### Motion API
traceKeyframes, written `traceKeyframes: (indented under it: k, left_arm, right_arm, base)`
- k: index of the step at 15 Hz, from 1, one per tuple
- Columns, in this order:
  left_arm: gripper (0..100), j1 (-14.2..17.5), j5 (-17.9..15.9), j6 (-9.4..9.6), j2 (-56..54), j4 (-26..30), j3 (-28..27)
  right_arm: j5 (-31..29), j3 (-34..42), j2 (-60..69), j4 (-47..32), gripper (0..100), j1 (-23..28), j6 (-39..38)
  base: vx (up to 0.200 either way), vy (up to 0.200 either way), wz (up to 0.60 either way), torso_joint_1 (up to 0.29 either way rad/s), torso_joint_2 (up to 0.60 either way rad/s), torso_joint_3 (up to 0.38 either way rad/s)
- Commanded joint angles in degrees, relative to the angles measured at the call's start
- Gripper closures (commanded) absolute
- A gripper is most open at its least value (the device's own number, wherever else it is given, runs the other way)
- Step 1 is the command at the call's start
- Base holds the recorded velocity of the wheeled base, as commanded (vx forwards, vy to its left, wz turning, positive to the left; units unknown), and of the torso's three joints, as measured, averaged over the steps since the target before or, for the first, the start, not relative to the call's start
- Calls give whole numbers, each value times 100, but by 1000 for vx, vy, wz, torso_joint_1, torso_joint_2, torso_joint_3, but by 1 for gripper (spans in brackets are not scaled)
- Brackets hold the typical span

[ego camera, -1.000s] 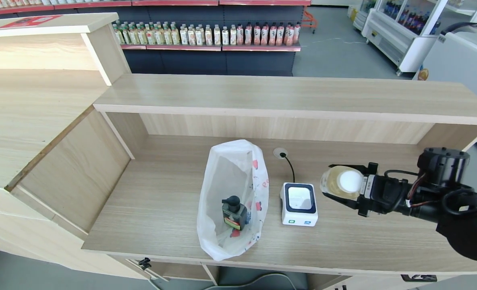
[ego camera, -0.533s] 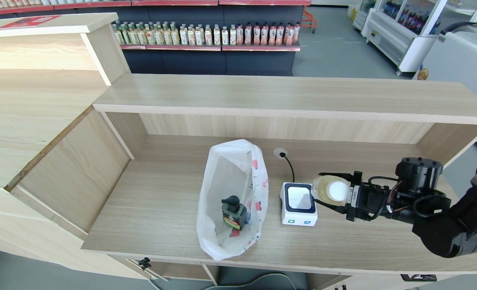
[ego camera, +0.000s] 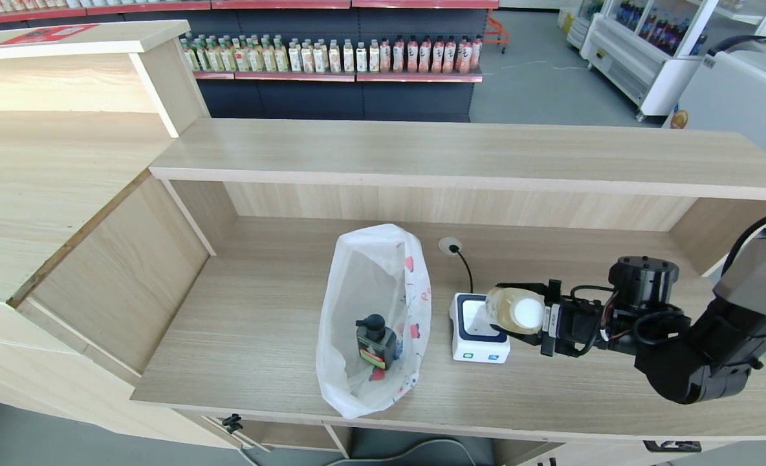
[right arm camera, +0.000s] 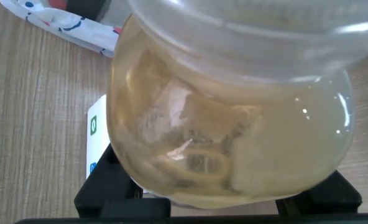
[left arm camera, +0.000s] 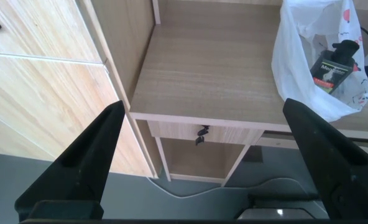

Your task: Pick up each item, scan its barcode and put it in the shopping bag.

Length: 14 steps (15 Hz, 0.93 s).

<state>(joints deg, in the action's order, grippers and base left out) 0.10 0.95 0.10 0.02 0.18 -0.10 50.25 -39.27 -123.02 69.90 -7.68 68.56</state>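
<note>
1. Head view. The right tool [ego camera: 502, 310] is closed on a bottle [ego camera: 507, 304] of pale yellow liquid. The bottle is held on its side with its white cap toward the wrist.
2. The bottle is placed over the right part of the scanner [ego camera: 468, 331], which sits on the surface [ego camera: 260, 323] just beside the shopping bag [ego camera: 373, 272]. Whether bottle and scanner touch cannot be told.
3. A dark pump bottle [ego camera: 375, 342] is seen upright inside the bag, so one item is judged already bagged.
4. Left wrist view. The left tool [left arm camera: 204, 106] is held open and grips nothing. It is positioned off the front edge of the surface [left arm camera: 209, 68], well apart from the bag [left arm camera: 296, 68]. The pump bottle [left arm camera: 333, 65] is seen through the bag's mouth.
5. Right wrist view. The bottle [right arm camera: 234, 112] is seen close up, clamped between the dark fingers [right arm camera: 109, 193]. The scanner [right arm camera: 97, 143] lies directly under it, and the bag's edge [right arm camera: 66, 22] lies beyond. No barcode can be made out.
6. Progress, as a judgement: the scan of the bottle is the step in hand. Its move across into the bag is left to do.
</note>
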Motion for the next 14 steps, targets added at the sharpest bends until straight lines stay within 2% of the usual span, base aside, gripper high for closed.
traceKeyframes:
  k: [1,5,14]
  left_arm:
    - [0,-1,2,-1,-2,-1,1]
    - [0,-1,2,-1,-2,-1,1]
    - [0,-1,2,-1,-2,-1,1]
  right_arm:
    - [2,-178,-197,6,100,-76,-1]
    - [2,-626,-531,85,100,-172,-1]
    - [2,-811,-891,472,100,-339,-36]
  base:
    - [0,0,0,0,0,0]
    - [0,0,0,0,0,0]
    - [0,0,0,0,0,0]
